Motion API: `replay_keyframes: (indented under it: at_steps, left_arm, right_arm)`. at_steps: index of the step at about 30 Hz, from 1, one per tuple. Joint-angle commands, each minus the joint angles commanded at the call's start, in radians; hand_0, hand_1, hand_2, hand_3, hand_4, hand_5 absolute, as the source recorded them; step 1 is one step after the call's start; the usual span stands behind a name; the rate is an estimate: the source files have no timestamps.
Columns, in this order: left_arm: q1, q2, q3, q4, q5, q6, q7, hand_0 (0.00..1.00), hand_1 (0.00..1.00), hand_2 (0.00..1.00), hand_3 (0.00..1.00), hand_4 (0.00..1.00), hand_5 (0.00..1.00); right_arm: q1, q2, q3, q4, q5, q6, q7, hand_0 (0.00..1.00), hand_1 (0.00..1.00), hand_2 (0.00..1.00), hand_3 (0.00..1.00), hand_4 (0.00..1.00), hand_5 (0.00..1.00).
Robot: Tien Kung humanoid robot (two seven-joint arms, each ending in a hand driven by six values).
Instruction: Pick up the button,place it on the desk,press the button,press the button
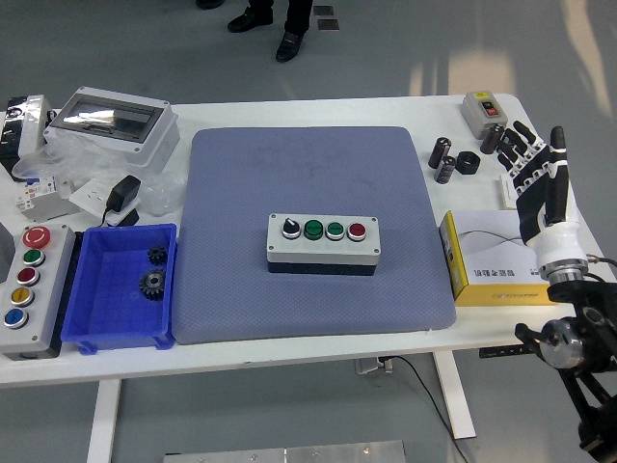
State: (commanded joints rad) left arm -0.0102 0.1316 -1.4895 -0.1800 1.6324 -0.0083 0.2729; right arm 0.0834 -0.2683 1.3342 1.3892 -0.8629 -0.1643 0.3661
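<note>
A grey button box with a black selector, two green buttons and a red button lies in the middle of the blue-grey mat. My right hand is raised at the table's right edge, over the yellow and white box, far to the right of the button box. Its fingers are spread and hold nothing. My left arm is out of view.
A second button box with several coloured buttons lies at the left edge. A blue bin holds two gears. A yellow and white box sits at the right. Small black cylinders and a grey switch box lie at the back right. A clear-lidded enclosure is at the back left.
</note>
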Motion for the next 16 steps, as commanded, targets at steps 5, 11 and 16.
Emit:
replay_keyframes:
  at_steps: [5,11,16]
  left_arm:
    - [0.001,0.010,0.000,0.000,0.002,-0.001,-0.006,0.621,0.555,0.529,0.581,0.496,0.205]
    - [0.007,0.015,0.007,0.000,-0.008,-0.001,-0.009,0.621,0.555,0.529,0.581,0.496,0.206]
    - [0.007,0.015,0.020,0.000,-0.030,0.000,-0.011,0.621,0.555,0.529,0.581,0.496,0.206]
  right_arm:
    - [-0.010,-0.003,0.017,0.010,-0.008,-0.004,-0.001,0.920,0.854,0.857,0.840,0.936,0.998]
    - [-0.023,-0.001,0.034,0.018,-0.019,-0.013,-0.001,0.921,0.853,0.856,0.837,0.936,0.998]
    - [-0.026,-0.002,0.045,0.024,-0.024,-0.015,-0.002,0.921,0.853,0.856,0.837,0.936,0.998]
